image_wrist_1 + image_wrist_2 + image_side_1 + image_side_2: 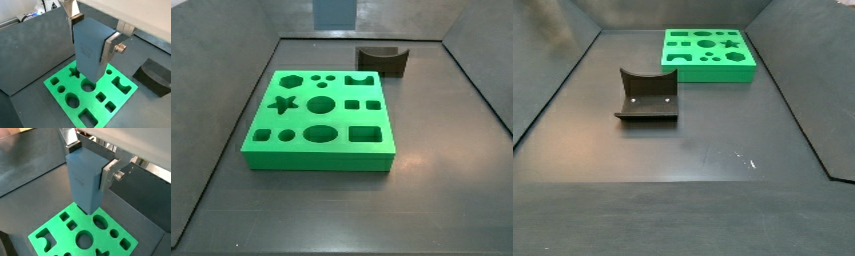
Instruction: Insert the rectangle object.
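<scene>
Gripper (93, 42) clamps blue-grey rectangular block (90, 47), hanging upright above green shape-sorting board (93, 92). Advice: square block over board's rectangular slot (366, 133), keep vertical, lower slowly, avoid rim catch.

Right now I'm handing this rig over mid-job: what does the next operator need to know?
Gripper: shut on the blue-grey rectangular block, held upright in the air, as both wrist views show.
Green shape-sorting board: on the floor, with the block's lower end hanging over it.
Rectangular hole: empty, near one corner of the board in a side view.
Fixture: on the floor, apart from the board.
Done: block grasped and lifted.
Left: line it up with the rectangular hole, lower it in, release.
</scene>
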